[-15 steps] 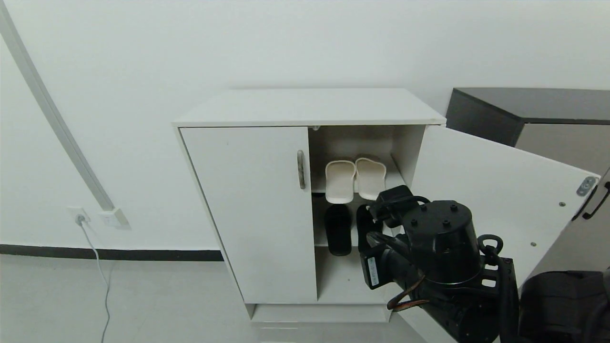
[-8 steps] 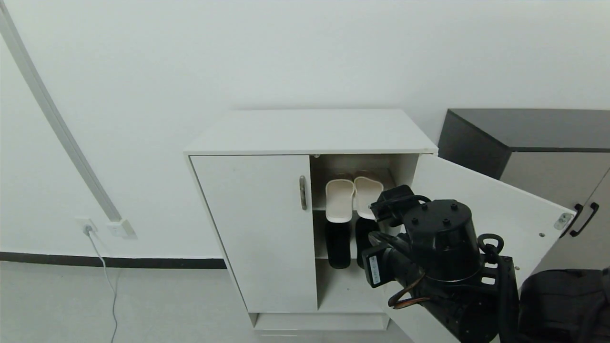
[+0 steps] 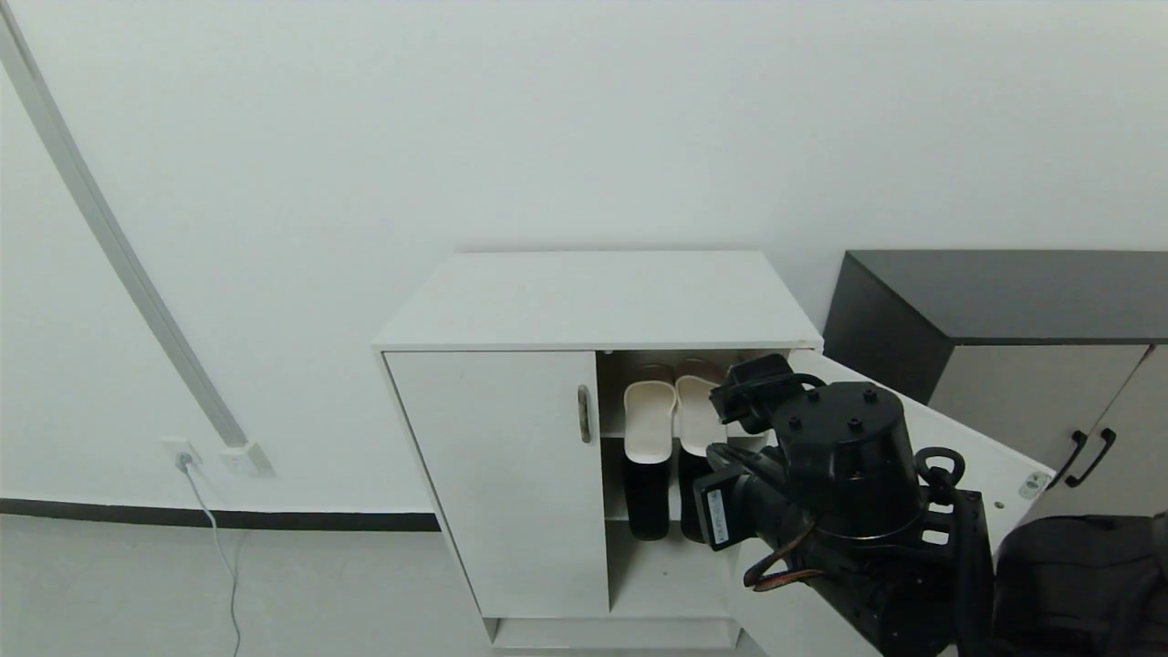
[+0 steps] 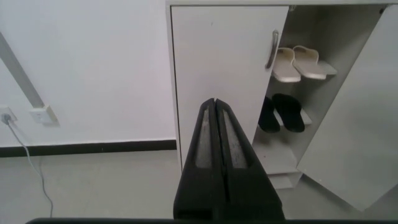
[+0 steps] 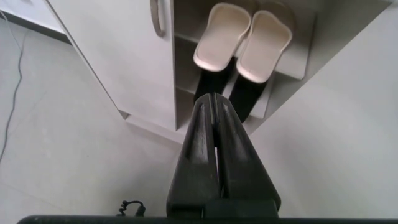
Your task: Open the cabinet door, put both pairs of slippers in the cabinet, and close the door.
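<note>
Both pairs, white slippers point(image 3: 650, 420) and black slippers point(image 3: 646, 497), shelved in cabinet point(image 3: 593, 301); left gripper point(image 4: 215, 101), right gripper point(image 5: 215, 96) clenched, empty; closing step: next push door point(image 5: 336, 137) shut

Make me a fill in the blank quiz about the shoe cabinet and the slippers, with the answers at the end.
The white slippers sit on the shelf ____ the black slippers. The right door stands ____. The left door is ____. The left gripper and the right gripper are both ____, holding nothing.
Missing words: above; open; closed; shut.
</note>
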Controlling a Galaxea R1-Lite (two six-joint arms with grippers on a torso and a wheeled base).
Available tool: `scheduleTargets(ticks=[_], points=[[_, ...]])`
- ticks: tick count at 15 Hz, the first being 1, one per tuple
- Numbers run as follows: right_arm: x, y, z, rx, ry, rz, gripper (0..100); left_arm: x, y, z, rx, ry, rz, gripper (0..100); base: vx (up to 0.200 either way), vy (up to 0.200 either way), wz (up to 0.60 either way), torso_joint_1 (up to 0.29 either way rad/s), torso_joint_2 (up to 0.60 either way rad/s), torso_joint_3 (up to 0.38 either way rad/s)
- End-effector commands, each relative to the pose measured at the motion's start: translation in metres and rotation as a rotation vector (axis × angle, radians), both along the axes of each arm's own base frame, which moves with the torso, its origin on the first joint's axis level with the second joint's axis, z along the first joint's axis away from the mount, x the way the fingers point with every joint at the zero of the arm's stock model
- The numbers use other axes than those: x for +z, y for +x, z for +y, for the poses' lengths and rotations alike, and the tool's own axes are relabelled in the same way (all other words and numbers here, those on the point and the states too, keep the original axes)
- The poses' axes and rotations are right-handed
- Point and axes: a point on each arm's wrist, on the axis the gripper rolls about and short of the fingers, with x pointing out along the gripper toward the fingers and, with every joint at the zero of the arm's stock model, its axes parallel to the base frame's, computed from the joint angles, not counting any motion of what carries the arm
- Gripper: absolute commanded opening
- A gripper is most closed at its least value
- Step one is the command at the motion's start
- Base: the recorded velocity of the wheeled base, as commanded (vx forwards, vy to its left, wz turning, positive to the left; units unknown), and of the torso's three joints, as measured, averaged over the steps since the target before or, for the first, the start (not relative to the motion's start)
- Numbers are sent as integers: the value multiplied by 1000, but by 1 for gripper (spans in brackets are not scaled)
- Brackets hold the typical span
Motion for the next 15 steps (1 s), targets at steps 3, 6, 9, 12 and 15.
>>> scheduleTargets(ticks=[3,6,9,12,15], points=[[0,0,0,-1,1,-1,0,0,0,0,1,-1,2,0,0,0,0,238,-567,-326],[0,1,0,-1,0,0,0,0,0,0,1,-1,2,0,0,0,0,272,-596,-343],[1,1,0,-1,2,-2,0,0,0,0,1,-1,0,0,0,0,0,212,-473,-264],[0,2,-1,-5,0,-2,0,0,0,0,1,-1,0,0,0,0,0,162,-344,-188],[-1,1,-1,-2,-8,0,0,0,0,0,1,-1,0,0,0,0,0,12,-20,-12]])
